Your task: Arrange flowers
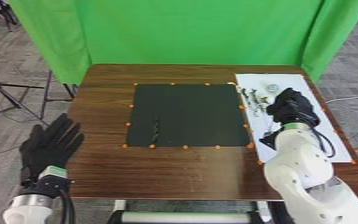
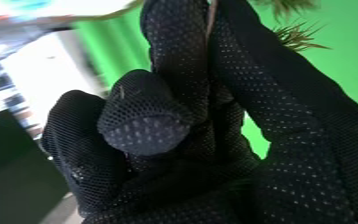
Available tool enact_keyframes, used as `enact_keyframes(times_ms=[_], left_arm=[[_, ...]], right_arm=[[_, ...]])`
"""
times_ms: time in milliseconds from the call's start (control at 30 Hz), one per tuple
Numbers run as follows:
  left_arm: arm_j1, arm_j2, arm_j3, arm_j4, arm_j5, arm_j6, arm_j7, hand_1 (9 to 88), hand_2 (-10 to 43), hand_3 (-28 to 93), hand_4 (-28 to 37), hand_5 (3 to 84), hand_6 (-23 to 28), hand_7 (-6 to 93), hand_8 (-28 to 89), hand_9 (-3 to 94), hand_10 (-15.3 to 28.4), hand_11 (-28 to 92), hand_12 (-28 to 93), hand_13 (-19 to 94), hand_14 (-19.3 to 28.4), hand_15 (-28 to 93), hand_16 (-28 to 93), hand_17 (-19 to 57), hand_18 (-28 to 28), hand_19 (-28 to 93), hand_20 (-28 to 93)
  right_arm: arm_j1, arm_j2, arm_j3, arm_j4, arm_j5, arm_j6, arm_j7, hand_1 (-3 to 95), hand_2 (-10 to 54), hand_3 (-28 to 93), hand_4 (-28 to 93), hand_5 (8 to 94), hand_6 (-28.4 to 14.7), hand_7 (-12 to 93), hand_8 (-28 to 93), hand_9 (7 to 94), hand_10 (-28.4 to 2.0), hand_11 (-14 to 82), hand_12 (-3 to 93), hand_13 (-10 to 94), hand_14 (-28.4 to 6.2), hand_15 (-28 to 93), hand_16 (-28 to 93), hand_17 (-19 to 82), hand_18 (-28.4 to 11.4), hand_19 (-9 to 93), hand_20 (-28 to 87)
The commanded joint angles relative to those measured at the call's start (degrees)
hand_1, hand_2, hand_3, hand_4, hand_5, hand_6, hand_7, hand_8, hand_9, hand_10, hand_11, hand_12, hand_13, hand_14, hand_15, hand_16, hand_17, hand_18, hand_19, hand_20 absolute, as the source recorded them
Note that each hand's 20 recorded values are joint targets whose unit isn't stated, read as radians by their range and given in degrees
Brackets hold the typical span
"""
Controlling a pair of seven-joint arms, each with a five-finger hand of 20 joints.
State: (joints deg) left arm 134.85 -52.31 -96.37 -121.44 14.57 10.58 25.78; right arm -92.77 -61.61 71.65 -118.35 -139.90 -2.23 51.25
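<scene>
In the head view, my right hand point(image 1: 291, 106) is over the white sheet point(image 1: 293, 80) at the table's right side. Several thin flower stems point(image 1: 254, 98) lie on that sheet, left of the hand. Another dark stem point(image 1: 156, 131) rests on the black mat point(image 1: 193, 107). Seen from the right wrist, my right hand point(image 2: 149, 120) has curled fingers and a thin brown stem point(image 2: 212, 17) pinched between them; spiky yellow-green tufts point(image 2: 298, 37) show beyond. My left hand point(image 1: 49, 144) is off the table's left edge, its fingers straight and spread.
A small round clear object point(image 1: 272, 88) stands near the sheet's far end. Orange markers point(image 1: 185, 147) line the mat's border. The green curtain point(image 1: 193, 35) hangs behind the table point(image 1: 180, 175). A black tripod point(image 1: 11, 92) stands on the floor at left.
</scene>
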Motion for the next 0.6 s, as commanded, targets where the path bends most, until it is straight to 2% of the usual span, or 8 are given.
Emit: enact_keyframes(times_ms=[33, 100, 133, 200, 233, 300, 500, 600], left_arm=[[-2.0, 0.26, 1.15, 0.32, 0.83, -0.87, -3.16, 22.6, 9.7, 73, -28.3, 38.1, 5.8, 13.0, -9, 31.5, 10.7, 16, 11, 21, 11.9, 27, -6, -5.9, 12.7, 31, 12], [-2.2, 0.3, 1.18, 0.36, 1.04, -0.79, -3.26, 22.6, 9.7, 73, -28.3, 38.1, 5.8, 13.1, -9, 31.4, 10.7, 16, 11, 21, 11.9, 27, -6, -5.9, 12.8, 31, 12], [-2.7, 0.09, 1.12, 0.49, 1.19, -0.76, -4.06, 22.6, 9.7, 73, -28.3, 38.0, 5.8, 13.1, -9, 31.4, 10.7, 16, 11, 21, 11.9, 27, -6, -5.9, 12.7, 31, 12], [-3.3, 0.32, 1.42, 0.73, 1.51, -0.86, -4.53, 22.6, 9.7, 73, -28.3, 38.0, 5.8, 13.2, -9, 31.4, 10.7, 15, 11, 21, 11.9, 27, -6, -5.9, 12.8, 31, 12], [-3.5, 0.4, 1.54, 0.74, 1.57, -0.77, -4.82, 22.6, 9.7, 73, -28.3, 38.1, 5.8, 13.2, -9, 31.4, 10.7, 16, 11, 21, 11.9, 27, -6, -5.9, 12.7, 31, 12], [-3.2, 0.73, 1.66, 0.49, 1.46, -0.47, -4.75, 22.6, 9.7, 73, -28.3, 38.1, 5.9, 13.1, -9, 31.3, 10.7, 16, 11, 21, 11.9, 27, -6, -5.9, 12.7, 31, 12], [-4.9, -0.05, 2.53, 1.15, 1.98, -0.94, -6.83, 22.6, 9.6, 73, -28.3, 38.0, 5.9, 13.1, -9, 31.2, 10.7, 15, 11, 21, 12.1, 27, -6, -5.9, 12.8, 31, 12], [-5.4, 0.23, 2.82, 1.4, 2.05, -1.05, -7.13, 22.6, 9.6, 73, -28.3, 38.0, 5.8, 13.2, -9, 31.2, 10.7, 15, 11, 21, 12.1, 27, -6, -5.9, 12.7, 31, 12]], right_arm=[[9.8, -9.0, -10.8, 5.1, -2.9, -5.4, -3.4, 51.7, -9.5, 73, -19, 68.5, -2.9, 52, 16, 88.8, -11.5, 27.5, 40.2, 89, -4.1, 59, 42, 66, -17.7, 93, 63], [11.4, -11.1, -12.3, 7.2, -2.8, -7.3, -3.7, 51.5, -9.5, 73, -19, 68.1, -2.8, 53, 15, 88.7, -11.7, 28.4, 39.9, 89, -4.1, 59, 42, 65, -17.7, 93, 63], [12.0, -12.2, -12.7, 8.3, -2.9, -8.9, -3.4, 51.4, -9.5, 73, -18, 68.1, -2.7, 53, 15, 88.7, -11.8, 28.7, 39.7, 89, -4.1, 59, 42, 65, -17.7, 93, 63], [13.3, -14.0, -12.9, 8.8, -0.6, -14.0, -2.0, 51.2, -9.5, 73, -18, 67.8, -2.7, 54, 15, 88.5, -11.9, 29.5, 39.6, 89, -4.1, 59, 42, 65, -17.7, 93, 63], [13.6, -14.6, -13.1, 9.3, -0.4, -14.6, -1.8, 51.2, -9.5, 72, -18, 67.5, -2.8, 54, 15, 88.3, -11.9, 29.9, 39.5, 89, -4.2, 59, 42, 65, -17.8, 93, 63], [14.4, -16.1, -13.7, 10.9, -1.7, -14.3, -2.6, 51.3, -9.5, 72, -18, 67.2, -2.9, 54, 15, 88.2, -12.0, 30.3, 39.4, 89, -4.4, 58, 43, 65, -18.0, 93, 63], [15.9, -18.9, -15.9, 16.6, -3.0, -10.6, -3.7, 51.5, -9.5, 72, -18, 66.6, -3.1, 55, 15, 87.4, -12.1, 31.0, 39.8, 89, -4.3, 58, 43, 65, -18.2, 93, 63], [15.1, -19.9, -16.0, 17.9, -2.1, -10.2, -3.9, 51.8, -9.5, 71, -19, 66.5, -3.2, 55, 15, 87.3, -12.1, 31.3, 39.7, 89, -4.2, 58, 42, 65, -18.0, 93, 63]])
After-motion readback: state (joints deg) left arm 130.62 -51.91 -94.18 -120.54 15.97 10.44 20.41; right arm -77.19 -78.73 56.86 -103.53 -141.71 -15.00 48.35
